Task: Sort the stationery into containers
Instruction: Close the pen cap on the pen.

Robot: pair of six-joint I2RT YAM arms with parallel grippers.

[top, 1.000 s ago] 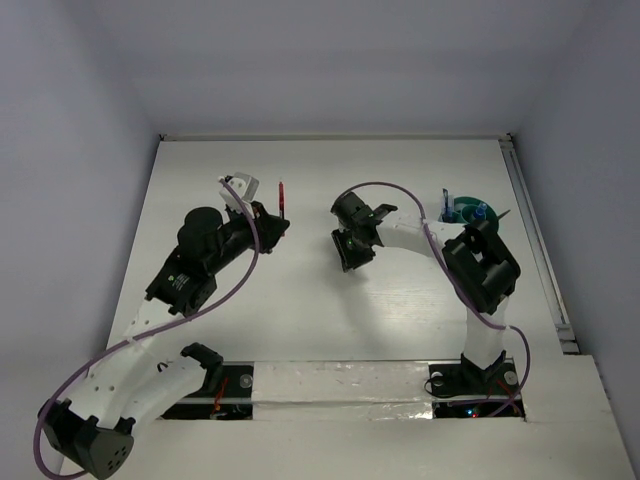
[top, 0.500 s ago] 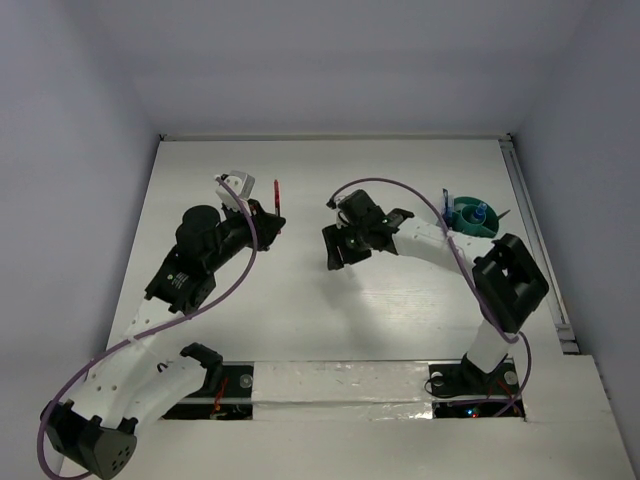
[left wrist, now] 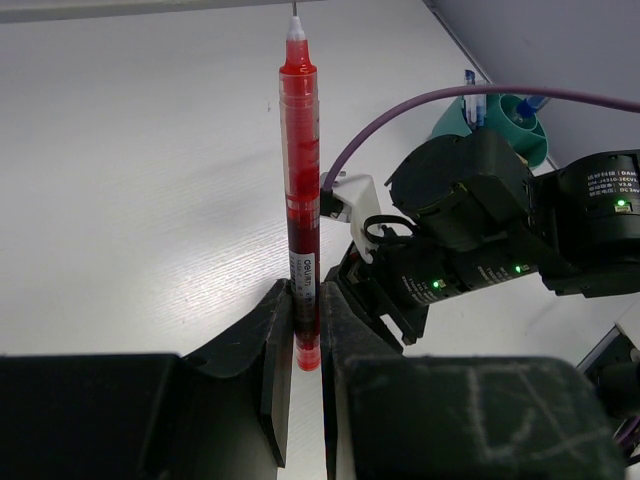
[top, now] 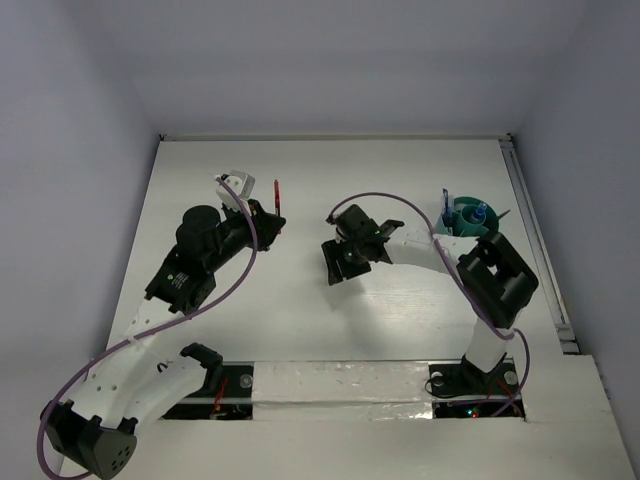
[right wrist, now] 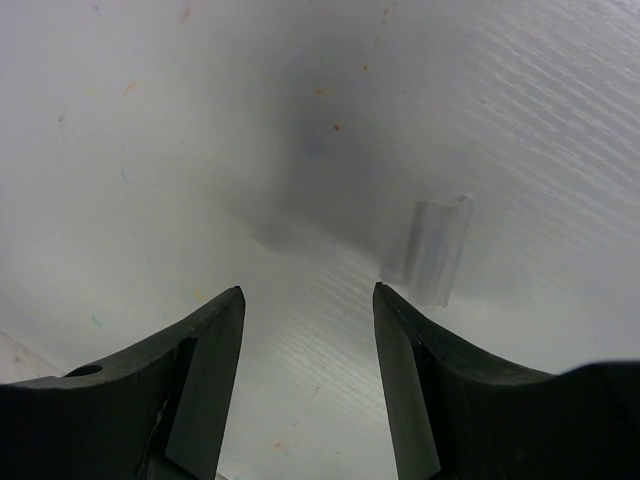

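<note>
Probably a lab: white table boxed by plain grey walls.

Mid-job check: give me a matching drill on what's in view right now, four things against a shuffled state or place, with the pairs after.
Things:
1. red pen
2. clear cap
3. teal tub
4. right pincer

States or places:
A. open, holding nothing
B. lying flat on the table
C. clamped in the left pincer
D. at the far right, blue pens inside

Pairs: 1-C, 2-B, 3-D, 4-A.
</note>
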